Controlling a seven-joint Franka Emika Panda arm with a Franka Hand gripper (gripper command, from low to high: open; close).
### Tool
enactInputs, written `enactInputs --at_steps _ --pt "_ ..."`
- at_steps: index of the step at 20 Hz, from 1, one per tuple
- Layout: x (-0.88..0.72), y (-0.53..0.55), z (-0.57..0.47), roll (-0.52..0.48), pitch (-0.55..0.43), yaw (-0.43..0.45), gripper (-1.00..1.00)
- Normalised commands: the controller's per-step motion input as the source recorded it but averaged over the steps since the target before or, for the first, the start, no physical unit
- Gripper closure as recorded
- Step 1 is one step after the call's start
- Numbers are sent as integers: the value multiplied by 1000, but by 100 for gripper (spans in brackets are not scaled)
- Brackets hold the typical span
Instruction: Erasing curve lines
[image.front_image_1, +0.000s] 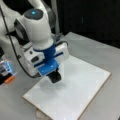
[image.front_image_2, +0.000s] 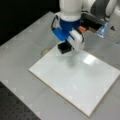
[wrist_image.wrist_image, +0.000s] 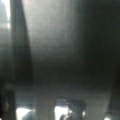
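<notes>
The white rectangular board (image.front_image_1: 82, 85) (image.front_image_2: 82, 77) lies flat on the grey table in both front views. My gripper (image.front_image_1: 55, 77) (image.front_image_2: 64, 47) hangs under a blue mount, over the board's corner nearest the arm. It is shut on the black eraser block (image.front_image_1: 55, 78) (image.front_image_2: 65, 48), which is held well above the board's surface. No curve lines show anywhere on the bare board; any squiggle is hidden or out of view. The wrist view is dark and shows nothing distinct.
A box with a blue light and an orange part (image.front_image_1: 8, 72) (image.front_image_2: 100, 28) stands beside the arm's base. A small round mark (image.front_image_2: 45, 51) sits on the table by the board's edge. A black perforated surface (image.front_image_2: 15, 107) borders the table.
</notes>
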Motion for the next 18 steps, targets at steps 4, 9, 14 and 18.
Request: enactInputs --at_steps 4,9,14,18 --pt "137 -70 148 -97 241 741 100" --pt "120 22 189 -44 205 404 100" --pt "114 38 149 -22 166 206 100" --pt "129 -140 194 -4 212 314 100"
